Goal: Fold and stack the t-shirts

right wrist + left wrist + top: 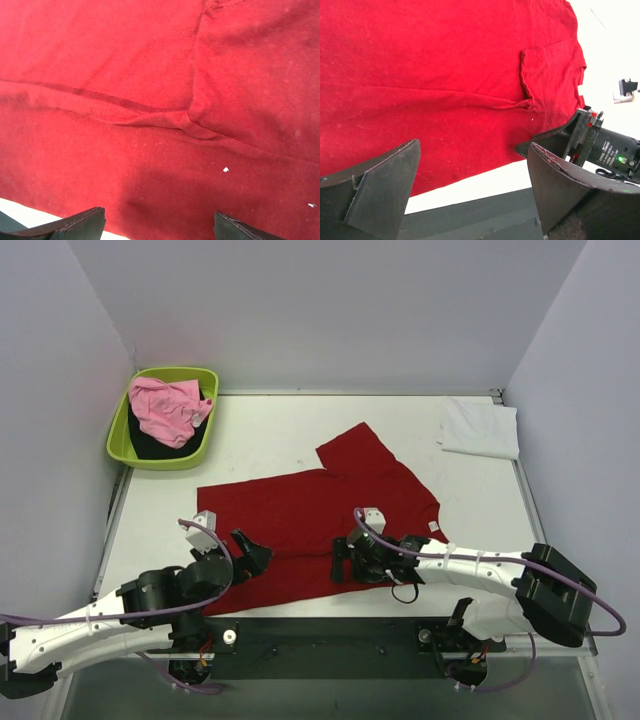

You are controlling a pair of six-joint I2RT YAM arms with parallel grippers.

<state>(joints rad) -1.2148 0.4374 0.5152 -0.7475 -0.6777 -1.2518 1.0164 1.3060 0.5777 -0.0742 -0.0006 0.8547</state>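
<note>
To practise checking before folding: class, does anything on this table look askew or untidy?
Yes. The red t-shirt lies spread but not flat: a raised crease runs across its body, and one sleeve is doubled over onto it. The pink t-shirt sits crumpled in the green tub.

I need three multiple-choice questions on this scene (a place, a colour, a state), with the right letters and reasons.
1. The white t-shirt lies: A) far right of the table B) its near left C) its middle.
2. The topmost shirt in the green tub is: A) white B) pink C) blue.
3. The left hand is: A) open, empty B) shut on cloth C) shut, empty.
1 A: folded by the far right corner.
2 B: pink t-shirt over the black t-shirt.
3 A: fingers apart above the red t-shirt.
</note>
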